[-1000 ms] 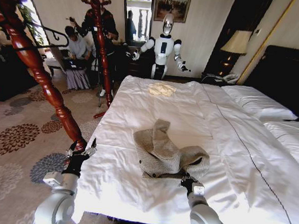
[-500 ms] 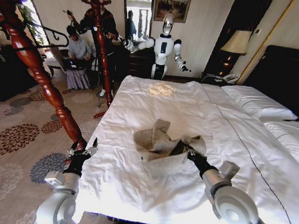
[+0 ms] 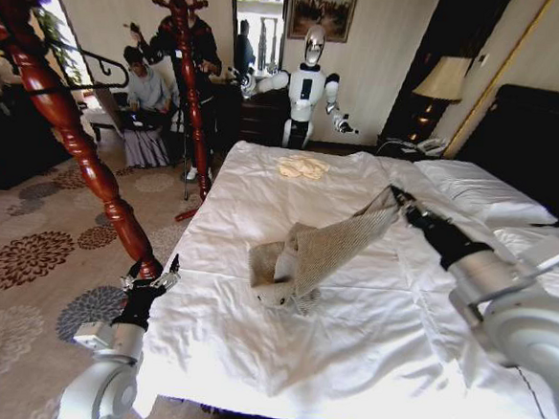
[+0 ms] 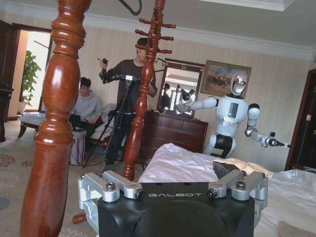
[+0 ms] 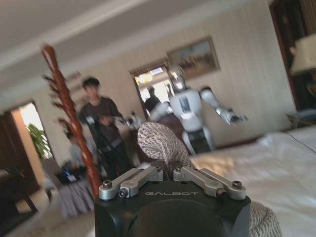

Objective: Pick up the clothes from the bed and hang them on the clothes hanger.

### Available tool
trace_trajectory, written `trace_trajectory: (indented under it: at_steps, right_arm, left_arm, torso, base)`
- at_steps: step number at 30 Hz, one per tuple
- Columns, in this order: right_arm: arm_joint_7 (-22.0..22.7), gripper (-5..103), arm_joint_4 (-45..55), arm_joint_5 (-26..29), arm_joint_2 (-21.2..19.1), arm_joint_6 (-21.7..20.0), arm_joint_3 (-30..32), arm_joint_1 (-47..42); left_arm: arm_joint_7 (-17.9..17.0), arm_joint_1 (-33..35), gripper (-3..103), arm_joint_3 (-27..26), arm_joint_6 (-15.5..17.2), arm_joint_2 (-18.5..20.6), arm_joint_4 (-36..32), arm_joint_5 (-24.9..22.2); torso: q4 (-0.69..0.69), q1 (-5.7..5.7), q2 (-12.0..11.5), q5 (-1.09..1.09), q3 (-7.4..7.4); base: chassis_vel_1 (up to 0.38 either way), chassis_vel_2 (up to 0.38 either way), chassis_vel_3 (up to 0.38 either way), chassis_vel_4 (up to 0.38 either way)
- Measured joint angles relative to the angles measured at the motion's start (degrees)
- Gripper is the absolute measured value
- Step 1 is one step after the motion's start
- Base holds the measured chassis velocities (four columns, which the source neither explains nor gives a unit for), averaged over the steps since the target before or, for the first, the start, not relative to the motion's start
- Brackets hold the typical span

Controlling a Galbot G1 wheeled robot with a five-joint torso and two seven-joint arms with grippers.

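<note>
The grey-beige ribbed cardigan (image 3: 330, 242) is half lifted off the white bed (image 3: 345, 368). One end stretches up to my right gripper (image 3: 395, 197), which is shut on it above the middle of the bed; the other end still rests bunched on the duvet. The right wrist view shows knit fabric (image 5: 158, 143) pinched in the right gripper (image 5: 168, 173). My left gripper (image 3: 150, 279) hangs open and empty by the bed's left edge, its fingers (image 4: 121, 186) spread apart. A thin black hanger (image 3: 98, 63) sits on the red wooden stand at the left.
A turned red wooden post (image 3: 82, 157) stands close to my left gripper. A second wooden stand (image 3: 188, 78), a white robot (image 3: 307, 87) and people with a tripod are beyond the bed's foot. A small cream garment (image 3: 303, 166) lies at the far edge. Pillows (image 3: 482, 195) lie at the right.
My right gripper took hold of the cardigan at its near edge, then rose and swung up to the right, pulling one end off the duvet. The left arm stayed put.
</note>
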Motion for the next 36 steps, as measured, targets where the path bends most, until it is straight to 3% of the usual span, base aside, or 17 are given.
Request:
trace_trajectory:
  at_steps: [3,5,10,19,23,25,28,31,34,36]
  right_arm:
    - [2.03,3,-1.1,-2.48,1.4,-2.25,-2.74,-1.49]
    - [3.49,3,-4.28,-7.17,4.78,-4.49,-7.34,-2.76]
    - [4.7,3,-12.05,-14.58,8.96,-6.07,-14.07,-1.89]
    - [11.1,3,-29.23,-27.07,11.9,-8.29,-18.07,-0.55]
    - [13.28,2,-30.56,-27.31,12.29,-8.83,-17.83,-1.3]
    - [13.72,7,-30.28,-27.2,12.39,-8.83,-17.62,-1.65]
    - [15.81,22,-26.22,-25.12,12.63,-8.93,-16.71,-3.04]
    - [17.51,28,-22.94,-22.71,12.88,-8.96,-16.16,-3.22]
    - [19.65,44,-18.77,-20.01,13.12,-8.96,-15.72,-2.63]
    - [19.82,44,-18.33,-20.02,13.07,-8.96,-15.77,-2.48]
  left_arm:
    - [0.0,-0.11,100,0.32,-0.02,-0.26,0.05,0.23]
    - [0.01,-0.08,100,0.63,-0.04,-0.53,0.05,0.43]
    - [0.03,0.39,100,-0.01,-0.41,-0.1,0.19,0.45]
    - [0.02,-0.56,100,0.3,-0.47,-0.04,1.64,0.33]
    - [0.02,-1.18,100,0.86,-0.46,-0.16,2.6,0.37]
    - [0.02,-1.35,100,1.06,-0.46,-0.23,2.88,0.44]
    - [0.01,-1.73,100,1.46,-0.41,-0.37,3.59,0.61]
    - [0.01,-1.81,100,1.47,-0.4,-0.36,3.79,0.63]
    - [0.01,-1.86,100,1.17,-0.4,-0.09,3.92,0.59]
    - [0.01,-1.87,100,1.06,-0.39,0.0,3.92,0.57]
  torso:
    - [0.0,0.0,0.0,0.02,0.0]
    - [-0.02,0.0,0.0,0.04,0.0]
    - [0.01,0.0,0.0,0.02,0.0]
    - [0.0,0.0,0.0,0.03,0.0]
    - [0.0,0.0,0.0,0.03,0.0]
    - [0.0,0.0,0.0,0.02,0.0]
    - [-0.02,0.0,0.0,0.01,0.0]
    - [-0.01,0.0,0.0,0.01,0.0]
    - [0.01,0.0,0.0,0.0,0.0]
    - [0.01,0.0,0.0,0.0,0.0]
  base:
    - [0.0,0.0,0.0,0.0]
    - [0.0,0.0,0.0,0.0]
    - [0.0,0.0,0.0,0.0]
    - [0.0,0.0,0.0,0.0]
    - [0.0,0.0,0.0,0.0]
    - [0.0,0.0,0.0,0.0]
    - [0.0,0.0,0.0,0.0]
    - [0.0,0.0,0.0,0.0]
    - [0.0,0.0,0.0,0.0]
    - [0.0,0.0,0.0,0.0]
